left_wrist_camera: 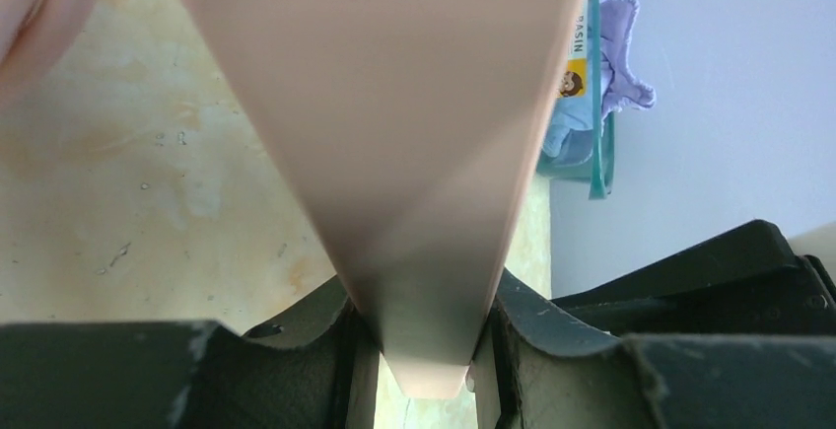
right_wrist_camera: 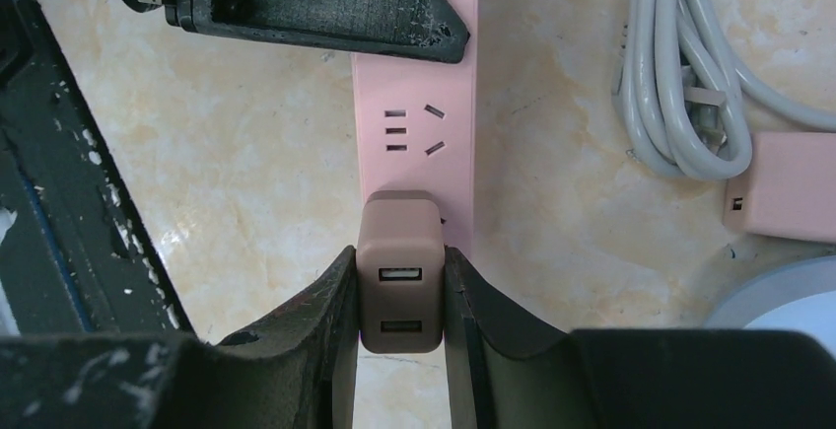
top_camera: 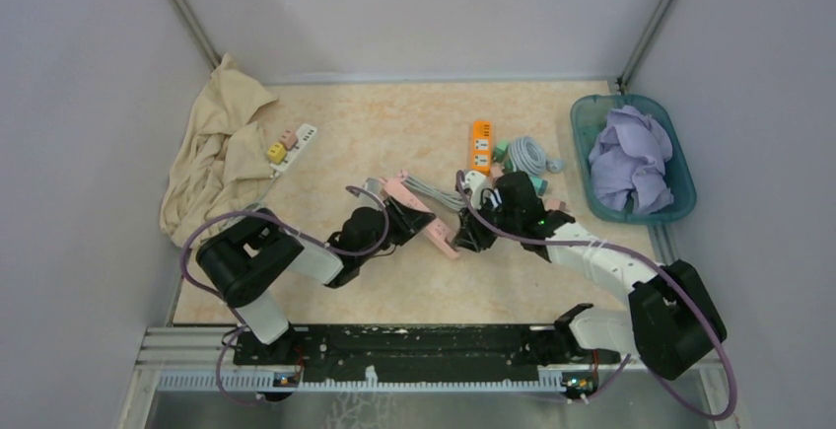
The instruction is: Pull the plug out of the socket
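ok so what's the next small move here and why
Probably draw the right claw straight back from the socket face. It is shut on the USB adapter, which looks seated in the pink power strip, and the left claw clamps that strip to brace it.

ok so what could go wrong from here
1. The right end effector clamps only the near part of the brown plug, so it might slip off when pulled.
2. The left end effector pinches the pink power strip through its thickness; if that hold gives, the strip could lift with the plug.
3. The grey cable lies beside the strip and might get dragged.
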Available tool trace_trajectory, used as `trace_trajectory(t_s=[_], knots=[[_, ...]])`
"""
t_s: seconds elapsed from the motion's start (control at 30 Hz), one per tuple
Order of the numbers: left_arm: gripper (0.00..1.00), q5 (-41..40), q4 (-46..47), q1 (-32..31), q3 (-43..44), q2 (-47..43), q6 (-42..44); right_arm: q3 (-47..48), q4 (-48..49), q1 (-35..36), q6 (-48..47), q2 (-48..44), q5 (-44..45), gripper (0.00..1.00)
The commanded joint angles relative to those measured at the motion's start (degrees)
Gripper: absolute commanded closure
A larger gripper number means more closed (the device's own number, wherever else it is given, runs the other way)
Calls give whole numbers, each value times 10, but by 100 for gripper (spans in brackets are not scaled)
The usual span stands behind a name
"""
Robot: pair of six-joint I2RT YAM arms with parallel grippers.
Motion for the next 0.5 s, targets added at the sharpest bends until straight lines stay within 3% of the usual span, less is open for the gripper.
trace_trajectory(t_s=[0.0,0.27,0.47], knots=[[100,2,-53,1,-36,6,45,61,39,-36,-25,-21,-66,100],[100,-11,-32,19,-76,-10,-13,54,43,-51,-33,-37,-77,100],[100,14,-12,19,-74,-11,22,51,67,-70,-5,-55,6,100]])
